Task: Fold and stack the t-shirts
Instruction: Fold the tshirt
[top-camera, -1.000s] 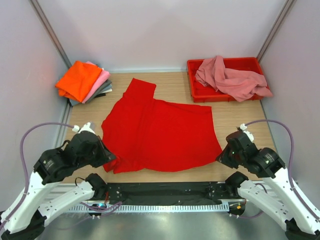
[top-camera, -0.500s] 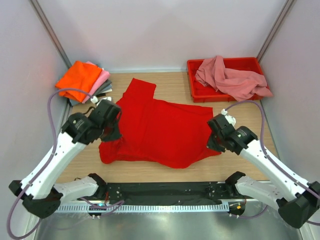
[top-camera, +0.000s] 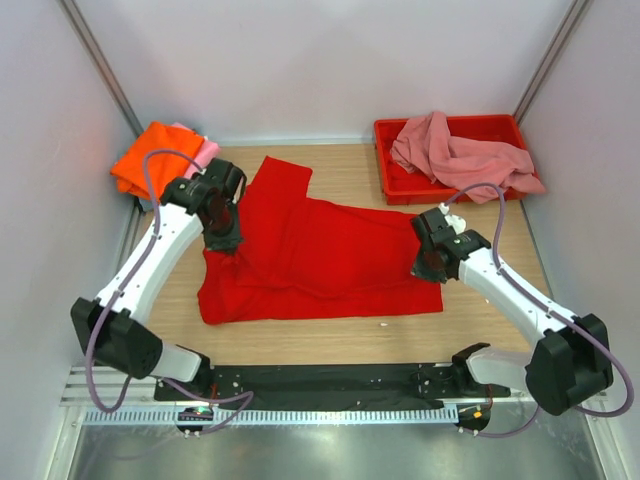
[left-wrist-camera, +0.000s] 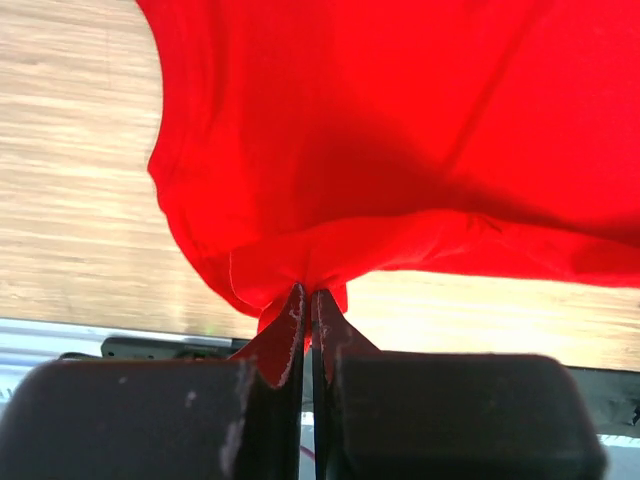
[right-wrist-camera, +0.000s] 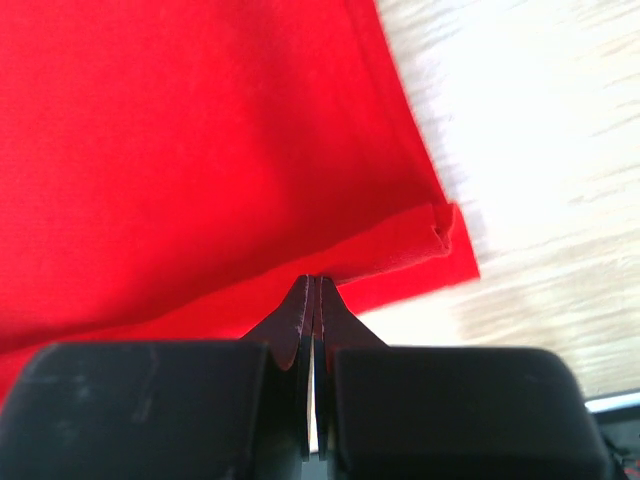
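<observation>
Since both arms have swung away from the near edge of the counter over the last second, the bright red t-shirt no longer lies spread out flat. Its near hem has been lifted and carried toward the middle of the garment. The cloth now forms a shorter band with a fresh crease along its near side. For the task this looks like the first fold of this shirt, close to being laid down, with only the letting go and smoothing left before the next fold.

The left gripper sits over the shirt's left side and the right gripper over its right edge. In the left wrist view the jaws are pressed together with only a sliver between them, and a bunched tuck of red cloth is pinched at their tips. The right wrist view shows the same: jaws clenched on a doubled edge of the shirt, its corner just beside the tips. Whether the carried hem already rests on the layer beneath or hangs slightly above it is hard to judge from overhead.

The other shirts are well apart from this work. A dusty pink t-shirt lies crumpled in the red plastic tray at the far right. The folded stack, an orange t-shirt on top of a light pink t-shirt, waits at the far left.
</observation>
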